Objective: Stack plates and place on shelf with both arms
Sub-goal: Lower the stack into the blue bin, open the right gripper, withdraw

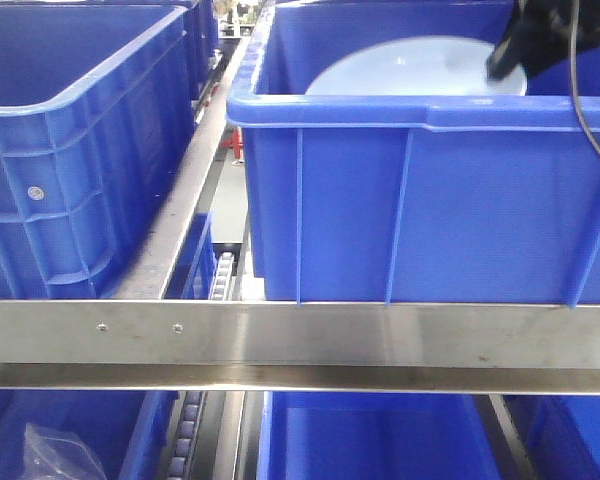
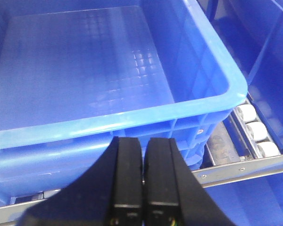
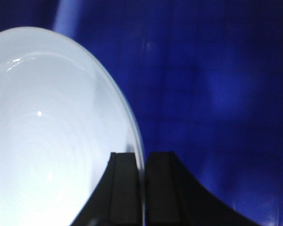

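Observation:
A white plate (image 1: 410, 70) lies tilted inside the right blue crate (image 1: 430, 200) on the shelf (image 1: 300, 330). I cannot tell whether a second plate sits under it. My right gripper (image 1: 505, 65) reaches into that crate from the upper right. In the right wrist view the right gripper (image 3: 144, 155) is shut on the plate's (image 3: 52, 132) thin right rim, one finger on each side. My left gripper (image 2: 144, 141) is shut with nothing between its fingers. It hovers at the near wall of an empty blue crate (image 2: 132, 117).
A second blue crate (image 1: 70, 150) stands on the shelf's left half. More blue crates sit on the level below (image 1: 380, 440). White rollers (image 2: 254, 132) and a steel rail (image 2: 245, 167) run to the right of the left gripper. A black cable (image 1: 590, 110) hangs at right.

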`<action>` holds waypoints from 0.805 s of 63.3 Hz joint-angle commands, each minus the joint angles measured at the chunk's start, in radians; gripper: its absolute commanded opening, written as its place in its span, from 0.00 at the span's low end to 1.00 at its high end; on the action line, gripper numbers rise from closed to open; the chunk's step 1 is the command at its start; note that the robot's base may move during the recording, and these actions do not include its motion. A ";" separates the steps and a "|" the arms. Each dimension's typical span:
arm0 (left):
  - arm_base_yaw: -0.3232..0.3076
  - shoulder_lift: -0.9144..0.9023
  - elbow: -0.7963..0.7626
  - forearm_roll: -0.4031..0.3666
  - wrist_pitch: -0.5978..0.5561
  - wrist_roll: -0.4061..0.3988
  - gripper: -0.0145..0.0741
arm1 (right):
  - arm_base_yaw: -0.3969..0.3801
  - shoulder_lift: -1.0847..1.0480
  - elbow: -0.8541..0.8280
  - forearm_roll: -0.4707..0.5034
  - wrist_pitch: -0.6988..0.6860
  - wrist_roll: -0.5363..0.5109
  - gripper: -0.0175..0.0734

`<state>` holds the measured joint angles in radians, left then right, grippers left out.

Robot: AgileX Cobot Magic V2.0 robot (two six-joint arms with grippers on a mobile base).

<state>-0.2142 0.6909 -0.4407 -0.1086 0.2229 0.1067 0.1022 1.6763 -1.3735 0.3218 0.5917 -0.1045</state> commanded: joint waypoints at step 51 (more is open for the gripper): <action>0.001 0.000 -0.028 -0.008 -0.079 -0.005 0.26 | -0.007 -0.031 -0.071 0.015 0.012 -0.031 0.73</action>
<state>-0.2142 0.6909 -0.4407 -0.1086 0.2229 0.1067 0.1022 1.7081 -1.3964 0.3218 0.6307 -0.1194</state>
